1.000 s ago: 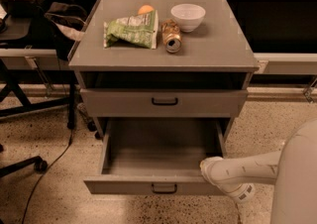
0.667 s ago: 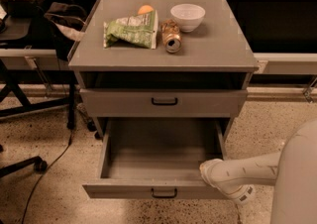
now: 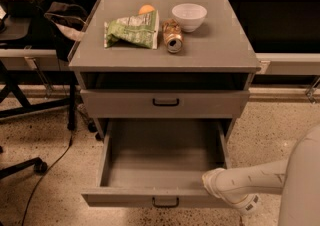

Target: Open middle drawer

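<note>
Blurring into a pale lump at lower right, by the front right corner of the middle drawer (image 3: 125,201): the gripper (image 3: 213,185). Running off the right edge: the arm (image 3: 260,182). Hiding half behind the chip bag (image 3: 131,31): something orange (image 3: 146,9).

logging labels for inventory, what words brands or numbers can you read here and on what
No text can be read anywhere.
Green snack bag: any print is too blurred to read.
Can lying on its side: markings too blurred to read.
White bowl: no text seen.
End effector, at a front corner of the open middle drawer, lower right of the view: no label seen.
</note>
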`<state>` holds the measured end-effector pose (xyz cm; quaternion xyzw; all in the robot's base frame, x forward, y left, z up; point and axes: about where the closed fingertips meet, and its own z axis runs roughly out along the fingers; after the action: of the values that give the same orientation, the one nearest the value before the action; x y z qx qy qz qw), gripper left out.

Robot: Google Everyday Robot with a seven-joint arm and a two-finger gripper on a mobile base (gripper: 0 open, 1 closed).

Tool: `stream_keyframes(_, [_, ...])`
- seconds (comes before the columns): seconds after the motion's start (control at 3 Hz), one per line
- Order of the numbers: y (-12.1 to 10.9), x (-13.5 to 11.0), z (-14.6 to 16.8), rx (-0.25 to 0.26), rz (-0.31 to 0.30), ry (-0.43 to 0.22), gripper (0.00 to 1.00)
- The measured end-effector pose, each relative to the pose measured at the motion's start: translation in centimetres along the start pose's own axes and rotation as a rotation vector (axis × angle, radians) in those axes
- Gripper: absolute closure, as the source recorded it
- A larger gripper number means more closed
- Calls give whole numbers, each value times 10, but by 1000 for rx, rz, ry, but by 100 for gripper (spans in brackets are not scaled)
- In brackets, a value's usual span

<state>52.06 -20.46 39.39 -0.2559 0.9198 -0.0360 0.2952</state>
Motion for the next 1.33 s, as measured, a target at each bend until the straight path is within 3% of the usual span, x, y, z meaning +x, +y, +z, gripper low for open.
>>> stream_keyframes(0.33, [14, 36, -14, -38, 37, 47, 100])
stream_keyframes(0.67, [13, 36, -16, -38, 38, 47, 83])
stream_keyframes(1.0, [19, 71, -39, -61, 74, 81, 52])
stream_keyframes(1.33, [19, 71, -40, -61, 74, 81, 29])
